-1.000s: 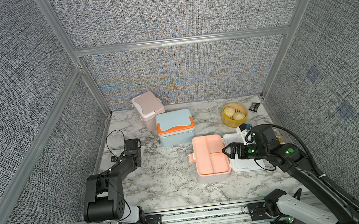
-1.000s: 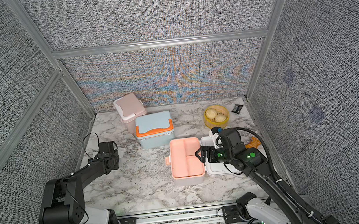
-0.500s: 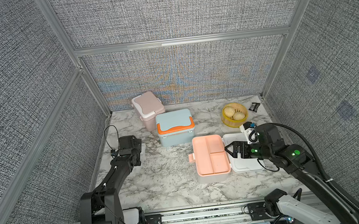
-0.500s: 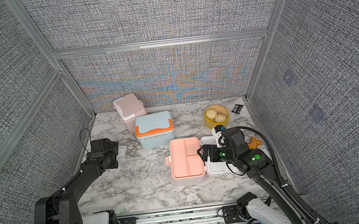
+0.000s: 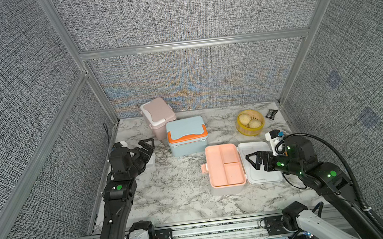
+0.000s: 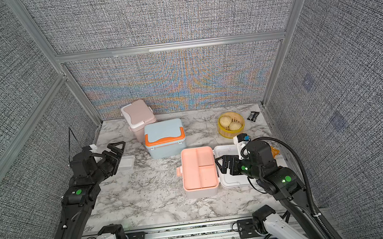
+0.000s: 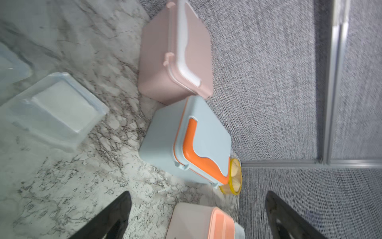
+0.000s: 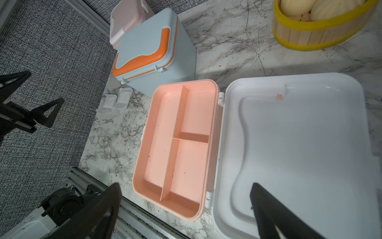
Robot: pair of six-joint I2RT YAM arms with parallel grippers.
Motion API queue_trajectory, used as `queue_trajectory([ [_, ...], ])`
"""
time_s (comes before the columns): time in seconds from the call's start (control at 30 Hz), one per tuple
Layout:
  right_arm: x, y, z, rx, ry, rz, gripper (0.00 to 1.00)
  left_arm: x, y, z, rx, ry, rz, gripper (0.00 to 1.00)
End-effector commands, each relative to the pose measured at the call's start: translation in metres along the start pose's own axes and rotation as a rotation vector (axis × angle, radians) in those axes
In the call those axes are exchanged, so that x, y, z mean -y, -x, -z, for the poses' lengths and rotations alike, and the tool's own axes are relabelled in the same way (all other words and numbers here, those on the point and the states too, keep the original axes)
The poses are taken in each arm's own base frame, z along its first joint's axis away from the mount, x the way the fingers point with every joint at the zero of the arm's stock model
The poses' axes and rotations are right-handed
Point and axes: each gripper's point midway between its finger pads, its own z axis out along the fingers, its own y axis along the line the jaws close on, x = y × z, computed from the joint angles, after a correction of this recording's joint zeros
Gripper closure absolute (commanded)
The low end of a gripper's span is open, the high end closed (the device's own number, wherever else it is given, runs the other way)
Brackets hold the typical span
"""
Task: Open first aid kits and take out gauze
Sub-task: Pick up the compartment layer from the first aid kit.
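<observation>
Hovering near gauze [image 7: 62, 105] on the tabletop [image 5: 169, 196], the left tool [image 5: 148, 147] is released; the right tool [image 5: 255, 161], also released, overhangs the opened kit [image 5: 224, 172].

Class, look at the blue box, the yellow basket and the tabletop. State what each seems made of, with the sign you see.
The blue box: smooth moulded plastic, semi-matt; rounded corners, soft sheen. The yellow basket: probably wooden slats between yellow bands, perhaps plastic; upright strips show. The tabletop: marble look, grey veins on white; real stone or print cannot be told.
</observation>
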Motion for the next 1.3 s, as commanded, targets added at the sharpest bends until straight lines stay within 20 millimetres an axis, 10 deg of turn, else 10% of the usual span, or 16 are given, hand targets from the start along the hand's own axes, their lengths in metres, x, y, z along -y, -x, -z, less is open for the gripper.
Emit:
queue_trajectory([
  [0.0,-0.001,-0.005,0.000,-0.018,0.014,0.021,0.01,0.023,-0.032,0.010,-0.117,-0.154,-0.172,0.00],
  [0.83,-0.036,0.003,-0.086,-0.155,-0.039,0.085,0.30,0.020,-0.189,-0.061,-0.401,-0.495,-0.569,0.00],
  [1.27,-0.023,-0.010,-0.153,-0.294,-0.312,0.190,0.52,0.010,-0.217,-0.072,-0.475,-0.530,-0.597,0.00],
])
